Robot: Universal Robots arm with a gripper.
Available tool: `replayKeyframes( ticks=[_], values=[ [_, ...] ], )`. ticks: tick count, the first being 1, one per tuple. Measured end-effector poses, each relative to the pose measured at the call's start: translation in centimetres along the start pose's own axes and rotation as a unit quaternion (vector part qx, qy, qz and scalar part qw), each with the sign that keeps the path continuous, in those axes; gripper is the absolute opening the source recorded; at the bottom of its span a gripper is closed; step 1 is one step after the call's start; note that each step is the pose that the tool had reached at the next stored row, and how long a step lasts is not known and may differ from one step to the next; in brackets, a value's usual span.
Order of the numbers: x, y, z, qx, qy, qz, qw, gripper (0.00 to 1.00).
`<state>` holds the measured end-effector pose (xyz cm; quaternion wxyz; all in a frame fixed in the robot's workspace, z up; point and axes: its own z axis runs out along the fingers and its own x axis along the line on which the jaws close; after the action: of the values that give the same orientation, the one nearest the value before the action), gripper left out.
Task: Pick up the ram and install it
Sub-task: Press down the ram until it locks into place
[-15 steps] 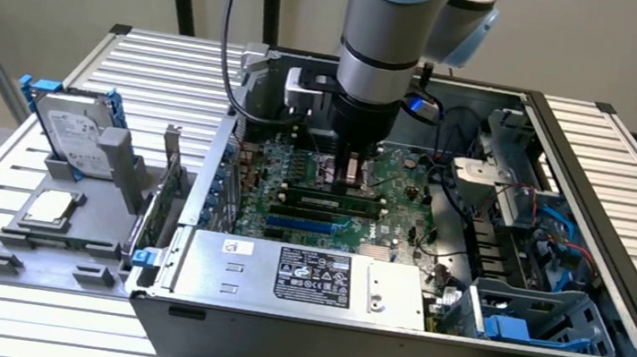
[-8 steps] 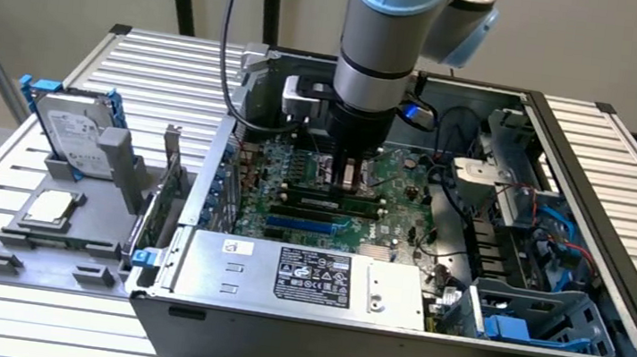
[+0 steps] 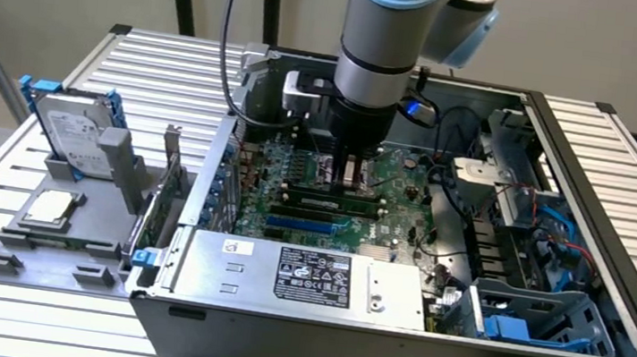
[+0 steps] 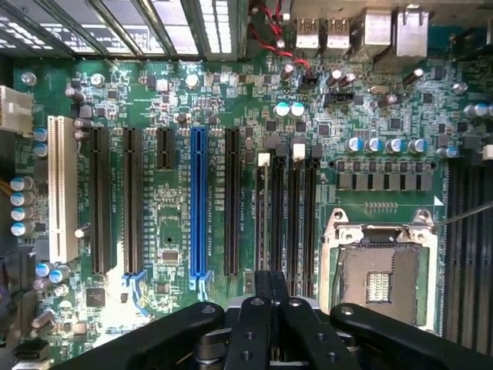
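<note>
Pincer (image 3: pixel 351 179) clenched, positioned over the motherboard (image 4: pixel 177 254) inside the open computer case (image 3: pixel 395 349), near the ram (image 3: pixel 322 204) seated in its slot

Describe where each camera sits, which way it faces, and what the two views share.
Exterior view: off the arm, above one side of the open computer case, looking down into it; the arm reaches in over the motherboard, with a ram seated there.
Wrist view: on the wrist, facing straight down at the motherboard; the shut gripper shows.
Shared: the motherboard and the gripper.
</note>
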<state>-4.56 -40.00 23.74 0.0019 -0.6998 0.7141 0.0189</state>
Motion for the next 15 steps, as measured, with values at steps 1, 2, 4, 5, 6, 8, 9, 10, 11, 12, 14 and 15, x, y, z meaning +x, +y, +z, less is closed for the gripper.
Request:
replayKeyframes(
  ticks=[1, 2, 4, 5, 6, 8, 9, 10, 11, 12, 14, 15],
  values=[
    [0.0, -0.03, -0.44, -0.0002, -0.0001, 0.000, 1.0000, 0.11],
    [0.0, -0.08, -0.93, -0.0006, 0.0000, 0.000, 1.0000, 0.11],
    [-0.1, -0.24, -1.85, -0.0014, 0.0000, 0.000, 1.0000, 0.11],
    [-0.1, -0.32, -2.23, -0.0018, 0.0000, 0.000, 1.0000, 0.11],
    [-0.1, -0.36, -2.38, -0.0022, 0.0001, 0.000, 1.0000, 0.11],
    [-0.1, -0.38, -2.38, -0.0027, 0.0000, 0.000, 1.0000, 0.11],
    [-0.1, -0.38, -2.38, -0.0027, -0.0001, 0.000, 1.0000, 0.11],
    [-0.1, -0.38, -2.38, -0.0027, 0.0000, 0.000, 1.0000, 0.11],
    [-0.1, -0.38, -2.38, -0.0027, 0.0000, 0.000, 1.0000, 0.11],
    [-0.1, -0.38, -2.38, -0.0028, 0.0000, 0.000, 1.0000, 0.11],
    [-0.1, -0.38, -2.38, -0.0027, 0.0000, 0.000, 1.0000, 0.11],
    [-0.1, -0.38, -2.38, -0.0028, 0.0000, 0.000, 1.0000, 0.11]
  ],
)
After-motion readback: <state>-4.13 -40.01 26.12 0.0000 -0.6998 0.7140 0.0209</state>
